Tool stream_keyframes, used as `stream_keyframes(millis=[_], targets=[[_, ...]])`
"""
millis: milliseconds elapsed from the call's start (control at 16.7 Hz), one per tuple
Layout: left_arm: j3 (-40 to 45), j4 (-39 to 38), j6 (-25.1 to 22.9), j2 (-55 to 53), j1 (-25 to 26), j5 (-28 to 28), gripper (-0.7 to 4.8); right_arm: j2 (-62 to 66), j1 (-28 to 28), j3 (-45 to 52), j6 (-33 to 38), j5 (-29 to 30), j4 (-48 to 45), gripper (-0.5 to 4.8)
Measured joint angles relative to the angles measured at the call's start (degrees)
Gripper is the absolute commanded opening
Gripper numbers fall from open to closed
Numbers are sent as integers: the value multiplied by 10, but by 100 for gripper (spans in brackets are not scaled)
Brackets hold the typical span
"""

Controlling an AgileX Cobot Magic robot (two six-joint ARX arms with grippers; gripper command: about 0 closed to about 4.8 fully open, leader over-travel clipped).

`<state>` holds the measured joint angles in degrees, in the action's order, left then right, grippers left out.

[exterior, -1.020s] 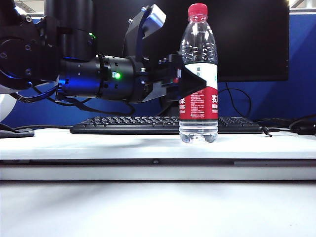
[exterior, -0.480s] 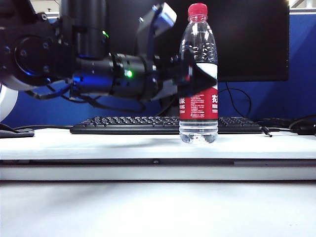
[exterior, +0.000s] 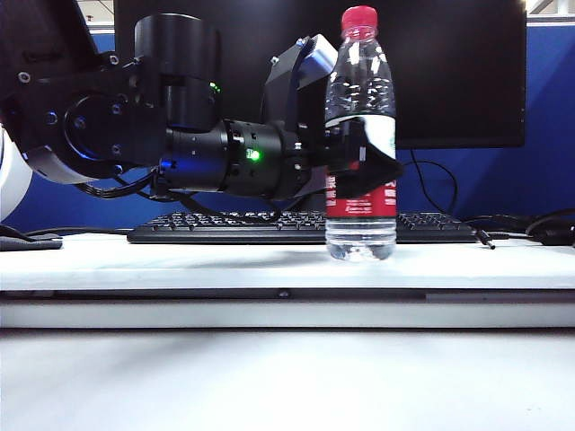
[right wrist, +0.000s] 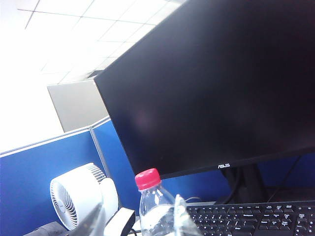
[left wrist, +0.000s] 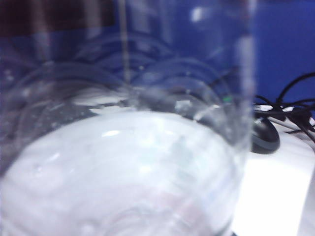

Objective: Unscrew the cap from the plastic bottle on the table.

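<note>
The plastic bottle stands upright on the tabletop, its long axis vertical, with the cap on its neck. The left end effector is reached in level from the side, and its dark fingers are set around the bottle's labelled middle; whether they already press on it cannot be told. The cap lies straight above this end effector, well clear of it. The right end effector is part open, but whether it is moving cannot be judged.

The left arm is judged the nearer one, placed to steady the body while the cap is turned from above. The left wrist view is filled by blurred clear plastic, confirming closeness only. In the right wrist view the cap is seen from higher up, uncovered and free to be approached.
</note>
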<state>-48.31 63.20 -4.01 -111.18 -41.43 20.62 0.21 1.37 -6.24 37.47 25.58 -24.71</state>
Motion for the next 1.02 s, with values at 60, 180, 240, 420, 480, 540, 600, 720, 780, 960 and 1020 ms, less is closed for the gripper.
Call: stream_keyframes(millis=[60,180,240,420,480,540,600,720,780,960,1020], targets=[[0,0,-1,0,-1,0,366,0,0,0,0,0,2,181],[0,-2,-2,0,-1,0,366,0,0,0,0,0,4,185],[0,-2,-2,0,-1,0,366,0,0,-1,0,1,27,186],[0,-3,-1,0,-1,0,289,0,0,-1,0,23,108,257],[0,-3,-1,0,-1,0,269,0,0,-1,0,24,109,257],[0,-3,0,0,-1,0,270,0,0,-5,0,22,109,258],[0,-3,0,0,-1,0,272,0,0,-6,0,21,109,271],[0,-3,0,0,-1,0,272,2,1,-7,-2,28,122,275],[0,-3,0,0,-1,0,273,8,3,-8,-2,29,122,276],[0,-3,0,0,-1,0,273,77,56,-56,-8,35,122,316],[0,-3,0,0,-1,0,273,153,114,-87,-6,49,81,317]])
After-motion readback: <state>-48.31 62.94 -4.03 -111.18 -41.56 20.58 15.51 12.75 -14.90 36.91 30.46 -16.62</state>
